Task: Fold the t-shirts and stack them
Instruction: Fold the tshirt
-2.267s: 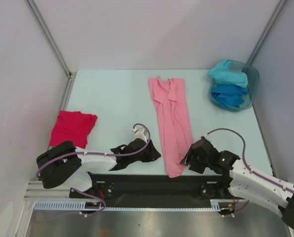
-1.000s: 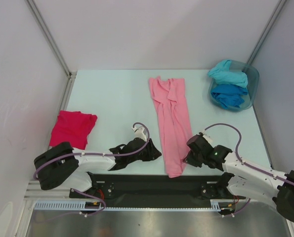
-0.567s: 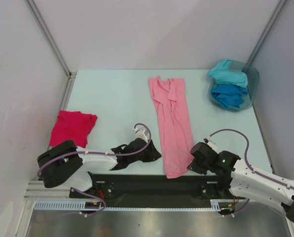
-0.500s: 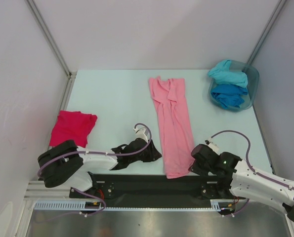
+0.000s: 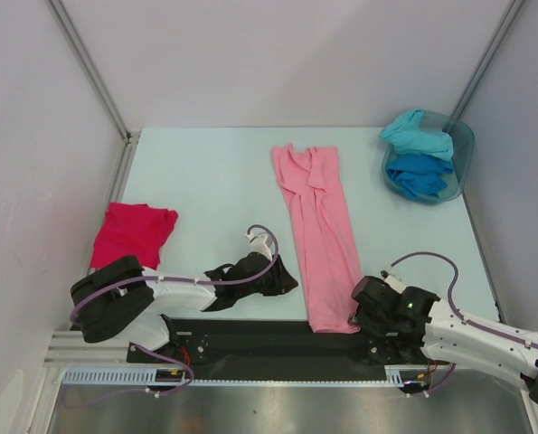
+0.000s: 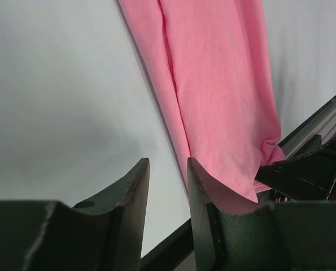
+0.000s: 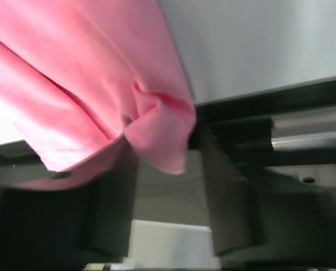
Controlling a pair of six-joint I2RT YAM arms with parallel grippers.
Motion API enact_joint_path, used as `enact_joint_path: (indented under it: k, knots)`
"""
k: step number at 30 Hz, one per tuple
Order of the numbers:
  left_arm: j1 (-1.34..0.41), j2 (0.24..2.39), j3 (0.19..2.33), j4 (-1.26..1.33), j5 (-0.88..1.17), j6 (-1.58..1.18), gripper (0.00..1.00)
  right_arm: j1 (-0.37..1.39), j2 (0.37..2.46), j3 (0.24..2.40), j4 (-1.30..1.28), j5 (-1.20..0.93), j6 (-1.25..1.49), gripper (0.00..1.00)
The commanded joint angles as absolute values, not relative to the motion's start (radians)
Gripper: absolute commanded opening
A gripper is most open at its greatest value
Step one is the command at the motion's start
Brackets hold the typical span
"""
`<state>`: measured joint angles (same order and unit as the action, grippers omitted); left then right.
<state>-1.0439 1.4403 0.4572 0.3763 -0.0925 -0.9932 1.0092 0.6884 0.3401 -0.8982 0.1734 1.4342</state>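
Note:
The light pink t-shirt (image 5: 318, 226) lies folded into a long strip down the middle of the table, and its near hem reaches the front edge. My right gripper (image 5: 355, 318) sits at that hem's right corner. In the right wrist view the jaws stand apart around the bunched pink corner (image 7: 159, 132), which drapes over the left finger (image 7: 114, 197). My left gripper (image 5: 285, 280) is just left of the strip, slightly open and empty (image 6: 166, 164), with the pink cloth (image 6: 224, 96) beside it. The crimson t-shirt (image 5: 133, 233) lies folded at the far left.
The teal tub (image 5: 460, 149) at the back right holds the turquoise t-shirt (image 5: 420, 134) and the blue t-shirt (image 5: 420, 176). A black rail (image 5: 278, 339) runs along the table's front edge below the pink hem. Walls enclose the table on three sides.
My right gripper moved toward the front edge at the pink hem's right corner. The hem shifted right and nearer with it. The left arm barely moved.

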Motion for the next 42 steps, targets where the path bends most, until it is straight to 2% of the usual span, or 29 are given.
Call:
enact_joint_path:
  k: [1, 2, 5, 13, 18, 21, 26, 34, 39, 42]
  knots:
    - [-1.039, 1.407, 0.477, 0.391, -0.098, -0.973, 0.38, 1.017, 0.704, 0.368, -0.882, 0.176, 1.421, 0.53]
    - [-1.039, 1.405, 0.476, 0.39, -0.1, -0.973, 0.38, 1.017, 0.707, 0.373, -0.877, 0.179, 1.41, 0.63]
    - [-1.039, 1.402, 0.477, 0.391, -0.098, -0.974, 0.38, 1.019, 0.724, 0.403, -0.864, 0.192, 1.384, 0.66]
    - [-1.039, 1.37, 0.479, 0.359, -0.115, -0.973, 0.38, 1.017, 0.796, 0.598, -0.905, 0.245, 1.293, 0.66]
    - [-1.029, 1.348, 0.488, 0.345, -0.123, -0.965, 0.39, 0.935, 0.887, 0.805, -0.901, 0.267, 1.148, 0.67]
    - [-1.016, 1.336, 0.5, 0.328, -0.121, -0.954, 0.4, 0.901, 0.937, 0.87, -0.888, 0.245, 1.094, 0.67]
    - [-0.997, 1.292, 0.489, 0.299, -0.132, -0.945, 0.4, 0.864, 0.931, 0.859, -0.887, 0.242, 1.072, 0.67]
    - [-0.96, 1.325, 0.469, 0.33, -0.098, -0.957, 0.41, 0.476, 1.003, 0.805, -0.746, 0.115, 0.827, 0.67]
    - [-0.815, 1.391, 0.5, 0.38, -0.02, -0.943, 0.42, 0.283, 1.173, 0.836, -0.553, 0.034, 0.773, 0.67]
    - [-0.695, 1.465, 0.552, 0.42, 0.069, -0.942, 0.42, 0.249, 1.331, 0.896, -0.448, 0.011, 0.758, 0.68]
